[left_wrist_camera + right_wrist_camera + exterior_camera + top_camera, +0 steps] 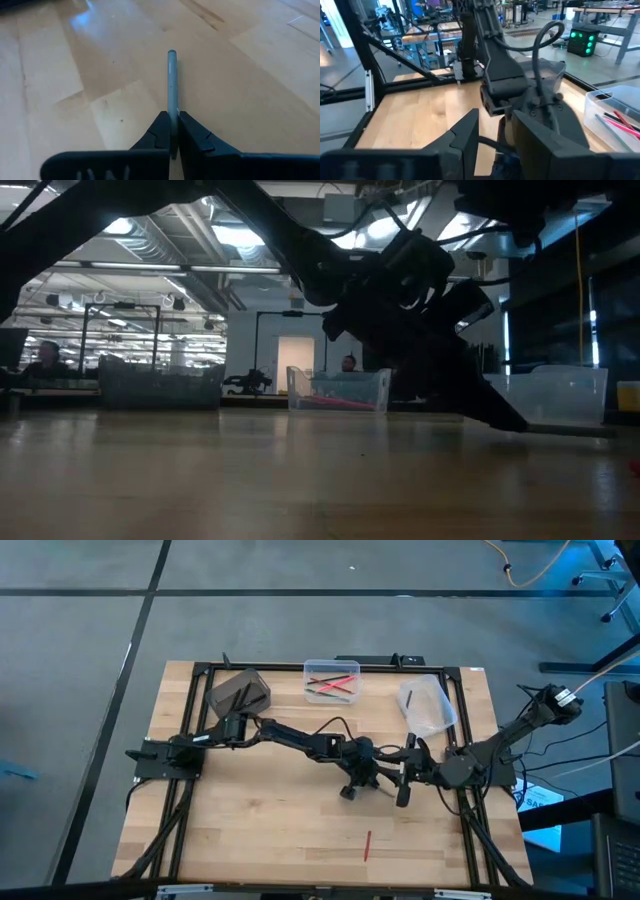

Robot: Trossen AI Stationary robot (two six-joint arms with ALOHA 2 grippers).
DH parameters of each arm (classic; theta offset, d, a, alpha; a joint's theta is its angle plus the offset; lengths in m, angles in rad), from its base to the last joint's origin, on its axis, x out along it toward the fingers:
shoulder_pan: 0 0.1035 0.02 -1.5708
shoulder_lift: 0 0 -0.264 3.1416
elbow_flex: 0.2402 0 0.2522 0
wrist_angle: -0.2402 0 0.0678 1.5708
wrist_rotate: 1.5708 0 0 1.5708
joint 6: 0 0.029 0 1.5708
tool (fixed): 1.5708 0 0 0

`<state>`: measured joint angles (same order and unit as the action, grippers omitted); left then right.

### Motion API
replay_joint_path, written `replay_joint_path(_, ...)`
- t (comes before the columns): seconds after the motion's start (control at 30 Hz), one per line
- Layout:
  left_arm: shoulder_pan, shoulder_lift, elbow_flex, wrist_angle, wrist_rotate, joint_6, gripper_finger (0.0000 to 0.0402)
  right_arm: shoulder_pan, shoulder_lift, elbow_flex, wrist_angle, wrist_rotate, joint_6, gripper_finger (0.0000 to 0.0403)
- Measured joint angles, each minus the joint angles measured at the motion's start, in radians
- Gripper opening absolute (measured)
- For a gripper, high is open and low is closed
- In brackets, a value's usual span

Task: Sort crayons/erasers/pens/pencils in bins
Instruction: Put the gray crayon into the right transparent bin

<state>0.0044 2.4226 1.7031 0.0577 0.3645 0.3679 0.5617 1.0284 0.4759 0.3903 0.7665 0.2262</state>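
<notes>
The left hand [170, 131] is pressed together on a grey pencil [172, 85], pinched near one end so the rest juts forward, low over the bare mid-table [250, 830]. The right hand [495, 132], fingers partly open, waits just beside it. The clear bin [331, 681] at the far edge already holds red and pink sticks; a red one [367, 846] lies loose near the front.

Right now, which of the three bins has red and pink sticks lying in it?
The clear bin, the middle one along the table's far edge. The dark grey bin to its left shows none, and the whitish bin to its right holds only a dark stick.
</notes>
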Motion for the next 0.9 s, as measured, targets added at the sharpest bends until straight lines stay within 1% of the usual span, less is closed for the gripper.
replay_joint_path(0.2,-0.013,-0.004,0.002,-0.004,0.009,-0.002,0.0003,0.000,0.000,0.000,0.011,-0.004,-0.003,0.0120)
replay_joint_path(0.47,-0.015,-0.047,-0.001,-0.034,0.013,-0.002,0.0002,0.000,-0.001,0.000,0.018,-0.010,-0.049,0.0120)
replay_joint_path(0.53,-0.011,-0.060,-0.013,-0.016,0.014,-0.002,0.0002,0.000,-0.002,0.000,0.020,-0.031,-0.052,0.0120)
replay_joint_path(0.6,-0.006,-0.085,-0.044,-0.014,0.014,-0.007,0.0002,0.000,-0.002,0.000,0.023,-0.037,-0.068,0.0120)
replay_joint_path(0.7,-0.002,-0.115,-0.105,0.049,0.015,-0.029,0.0002,0.000,-0.007,0.000,0.032,-0.057,-0.086,0.0120)
replay_joint_path(0.83,-0.002,-0.162,-0.205,0.197,0.014,-0.065,0.0002,0.000,-0.013,0.000,0.043,-0.063,-0.106,0.0120)
replay_joint_path(0.9,0.000,-0.184,-0.250,0.239,0.012,-0.076,0.0003,0.000,-0.013,0.000,0.050,-0.063,-0.126,0.0120)
